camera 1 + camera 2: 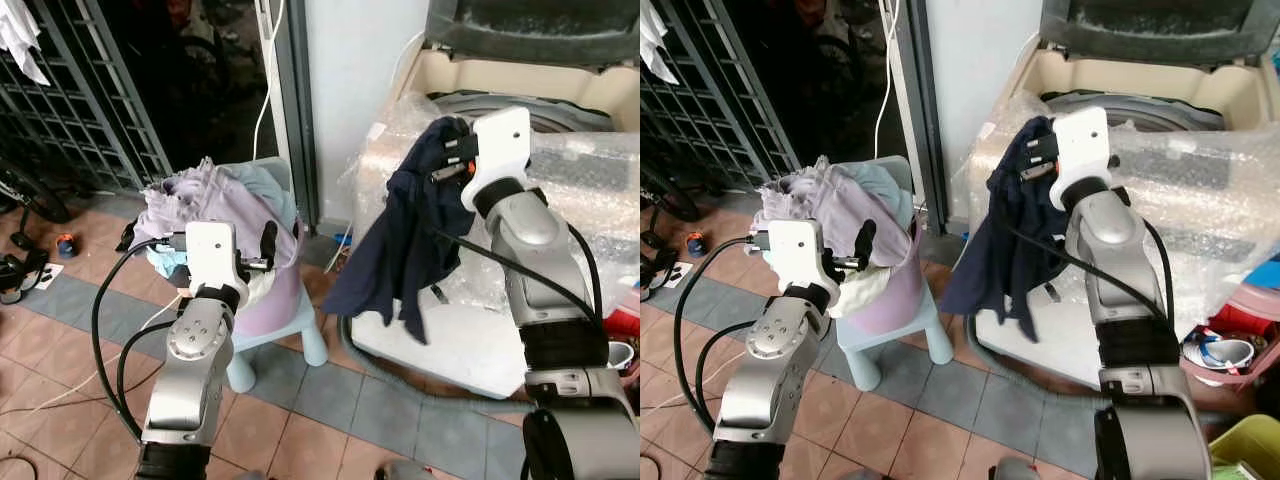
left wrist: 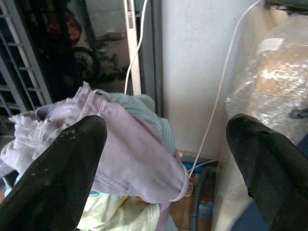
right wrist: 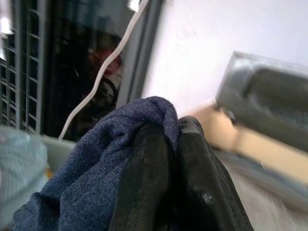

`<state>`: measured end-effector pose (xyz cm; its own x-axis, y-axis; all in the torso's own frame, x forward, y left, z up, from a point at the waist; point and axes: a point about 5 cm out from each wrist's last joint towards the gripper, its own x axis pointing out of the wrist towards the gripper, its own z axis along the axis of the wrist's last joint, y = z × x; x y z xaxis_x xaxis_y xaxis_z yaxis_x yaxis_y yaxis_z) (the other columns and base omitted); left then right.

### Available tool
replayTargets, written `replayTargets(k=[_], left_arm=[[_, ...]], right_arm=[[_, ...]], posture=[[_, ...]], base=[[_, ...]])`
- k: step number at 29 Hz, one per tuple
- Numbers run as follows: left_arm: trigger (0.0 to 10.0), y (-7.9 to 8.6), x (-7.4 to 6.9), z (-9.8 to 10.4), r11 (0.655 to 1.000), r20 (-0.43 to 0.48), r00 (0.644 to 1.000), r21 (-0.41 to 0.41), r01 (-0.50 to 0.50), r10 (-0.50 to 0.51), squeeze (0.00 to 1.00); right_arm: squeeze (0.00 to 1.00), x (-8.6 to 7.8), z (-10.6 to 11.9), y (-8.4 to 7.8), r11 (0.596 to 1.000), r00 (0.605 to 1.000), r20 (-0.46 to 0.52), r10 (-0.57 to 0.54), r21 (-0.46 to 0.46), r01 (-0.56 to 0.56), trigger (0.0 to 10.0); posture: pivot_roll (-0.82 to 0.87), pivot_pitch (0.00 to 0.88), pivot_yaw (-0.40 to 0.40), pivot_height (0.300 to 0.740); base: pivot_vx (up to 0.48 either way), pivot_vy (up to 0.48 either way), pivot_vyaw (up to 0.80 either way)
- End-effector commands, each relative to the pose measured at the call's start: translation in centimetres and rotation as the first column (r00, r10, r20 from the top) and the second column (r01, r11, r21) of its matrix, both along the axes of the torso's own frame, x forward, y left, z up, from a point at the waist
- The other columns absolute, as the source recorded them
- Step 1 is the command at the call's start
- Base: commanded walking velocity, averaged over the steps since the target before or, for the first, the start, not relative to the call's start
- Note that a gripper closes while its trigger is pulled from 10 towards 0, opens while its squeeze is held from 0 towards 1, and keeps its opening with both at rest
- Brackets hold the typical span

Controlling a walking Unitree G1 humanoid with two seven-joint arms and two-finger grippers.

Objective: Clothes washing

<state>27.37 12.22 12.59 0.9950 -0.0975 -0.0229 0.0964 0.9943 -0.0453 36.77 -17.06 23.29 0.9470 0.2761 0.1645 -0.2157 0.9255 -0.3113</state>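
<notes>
Our right hand point(image 3: 166, 144) is clamped on a navy shirt point(image 1: 400, 240), which hangs at the washer's point(image 1: 520, 110) 9 o'clock rim. Our left hand point(image 2: 168, 159) gapes wide and holds nothing, at 6 o'clock of the clothes pile point(image 1: 215, 200) on the chair point(image 1: 300, 335)

Right arm raised high, elbow bent, right pincer point(image 1: 447, 150) fingers pressed together clamping dark cloth point(image 1: 400, 240); left arm lower, forearm angled up, left pincer point(image 2: 168, 159) fingers spread wide apart, holding nothing.
</notes>
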Motion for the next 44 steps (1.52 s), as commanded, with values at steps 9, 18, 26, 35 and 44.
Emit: replayTargets(k=[9, 18, 26, 35, 44], left_arm=[[10.0, -0.5, 0.2, -0.1, 1.0, -0.004, 1.0, 0.007, 0.019, -0.019, 0.0], [10.0, -0.9, -0.1, -0.3, 1.0, -0.014, 1.0, 0.006, 0.024, -0.024, 0.0], [10.0, -0.6, -0.2, -0.8, 1.0, -0.043, 0.999, 0.009, -0.016, 0.016, 0.0], [10.0, -0.6, -0.3, -0.9, 0.999, -0.056, 0.998, 0.034, -0.009, 0.011, 0.0], [10.0, -0.7, -0.4, -0.8, 1.0, -0.054, 0.999, 0.031, 0.003, -0.002, 0.0]], right_arm=[[0.0, 3.4, 8.3, -0.9, 0.999, 0.994, 0.11, -0.004, -0.035, 0.008, 10.0], [0.0, 1.4, 19.1, -8.6, 0.915, 0.82, 0.407, -0.402, 0.202, 0.348, 10.0], [0.0, 1.7, 17.2, -9.3, 0.907, 0.812, 0.403, -0.421, 0.18, 0.381, 10.0], [0.0, 2.6, 1.5, -7.2, 0.897, 0.913, 0.008, -0.407, 0.192, 0.398, 10.0], [0.0, -0.5, -3.8, -5.2, 0.886, 0.911, -0.126, -0.392, 0.213, 0.411, 10.0]], posture=[[-0.06, 0.0, 0.062, 0.74], [-0.05, 0.0, 0.053, 0.74], [-0.05, 0.0, 0.054, 0.74], [-0.04, 0.0, 0.065, 0.74], [-0.05, 0.0, 0.068, 0.74]], base=[[0.353, 0.0, 0.0], [0.343, 0.0, 0.0], [0.197, 0.0, 0.0], [0.0, 0.0, 0.0], [0.0, 0.0, 0.0]])
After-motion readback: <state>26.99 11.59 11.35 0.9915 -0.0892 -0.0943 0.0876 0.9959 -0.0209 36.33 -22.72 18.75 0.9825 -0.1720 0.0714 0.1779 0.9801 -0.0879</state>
